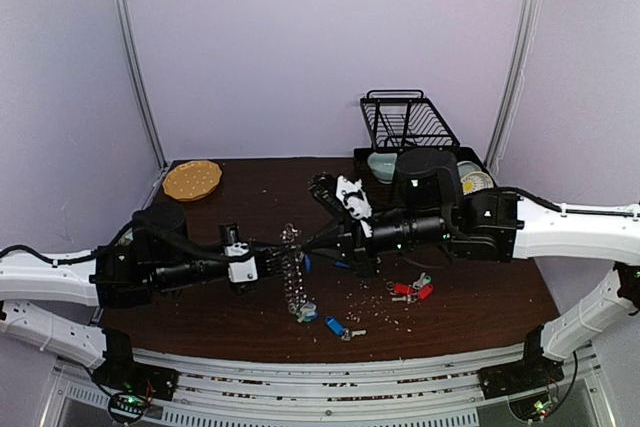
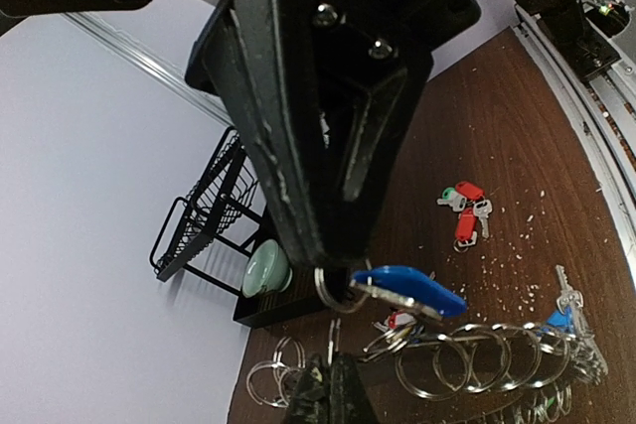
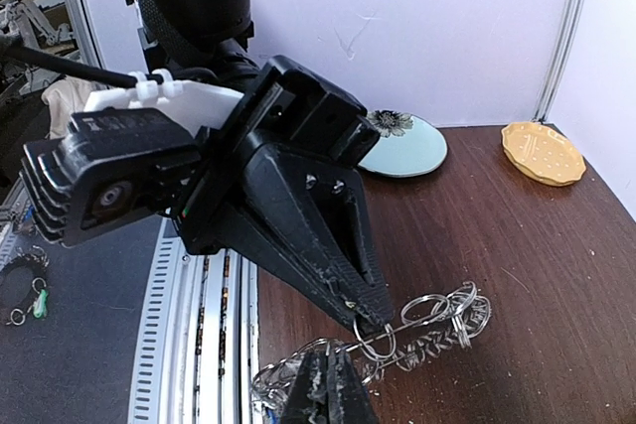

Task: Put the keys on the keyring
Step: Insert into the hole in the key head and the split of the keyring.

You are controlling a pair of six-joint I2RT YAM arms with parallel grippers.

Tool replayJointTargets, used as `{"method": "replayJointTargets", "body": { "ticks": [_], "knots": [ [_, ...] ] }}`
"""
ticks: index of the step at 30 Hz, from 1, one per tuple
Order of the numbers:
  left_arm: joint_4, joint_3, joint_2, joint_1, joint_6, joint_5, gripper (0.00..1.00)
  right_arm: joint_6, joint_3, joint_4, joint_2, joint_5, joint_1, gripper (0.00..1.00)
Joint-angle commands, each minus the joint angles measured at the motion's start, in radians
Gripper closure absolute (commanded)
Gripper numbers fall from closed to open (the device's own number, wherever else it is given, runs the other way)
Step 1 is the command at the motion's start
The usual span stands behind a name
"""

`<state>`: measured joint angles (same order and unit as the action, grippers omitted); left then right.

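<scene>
surface: dark brown wood (image 1: 470, 297), pale crumbs scattered near the middle
dish rack: black wire (image 1: 408, 119), back right; green bowl (image 1: 381, 165) and pale plate (image 1: 476, 180) just in front of it
yellow disc: round, dimpled (image 1: 192, 179), back left corner
left pincer: (image 1: 272, 265) mid-surface, pointing right; tips clamped tight on one ring of the keyring, seen clearly in the right wrist view (image 3: 370, 317)
right pincer: (image 1: 318, 244) pointing left, tip to tip with the left one; closed, pinching the split ring of the blue-tag key (image 2: 338, 257)
keyring: chain of linked silver rings (image 1: 293, 272), centre of surface, lifted at the pincers, rest trailing toward the near edge
blue-tag key: (image 2: 407, 290) hanging off the ring at the right pincer tips, just above the keyring
red-tag keys: small bunch (image 1: 410, 290), lying on the surface right of the keyring, well apart from it
second blue-tag key: (image 1: 335, 326) loose on the surface, near the keyring's near end
</scene>
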<state>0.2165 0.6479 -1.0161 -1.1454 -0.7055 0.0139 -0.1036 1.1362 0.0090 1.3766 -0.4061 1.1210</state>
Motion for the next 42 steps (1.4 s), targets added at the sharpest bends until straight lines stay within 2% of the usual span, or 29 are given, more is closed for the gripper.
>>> {"method": "replayJointTargets", "body": {
  "ticks": [1, 15, 31, 35, 38, 42],
  "knots": [
    [0.092, 0.044, 0.006, -0.003, 0.031, -0.014, 1.0, -0.036, 0.007, -0.001, 0.014, 0.036, -0.001, 1.0],
    [0.077, 0.042, 0.015, -0.002, 0.025, -0.051, 1.0, -0.012, 0.038, 0.002, 0.039, 0.101, -0.013, 1.0],
    [0.091, -0.013, 0.08, -0.002, -0.022, -0.181, 1.0, 0.037, 0.035, -0.008, 0.056, 0.065, -0.053, 1.0],
    [0.071, -0.003, 0.071, -0.002, -0.017, -0.171, 1.0, 0.037, 0.036, -0.008, 0.051, 0.053, -0.057, 1.0],
    [0.125, -0.02, 0.092, 0.001, 0.009, -0.171, 1.0, 0.043, 0.019, -0.002, 0.043, 0.043, -0.065, 1.0],
    [0.233, -0.038, 0.081, 0.014, 0.112, -0.188, 1.0, 0.032, 0.008, 0.083, 0.041, -0.087, -0.066, 1.0]
  ]
}}
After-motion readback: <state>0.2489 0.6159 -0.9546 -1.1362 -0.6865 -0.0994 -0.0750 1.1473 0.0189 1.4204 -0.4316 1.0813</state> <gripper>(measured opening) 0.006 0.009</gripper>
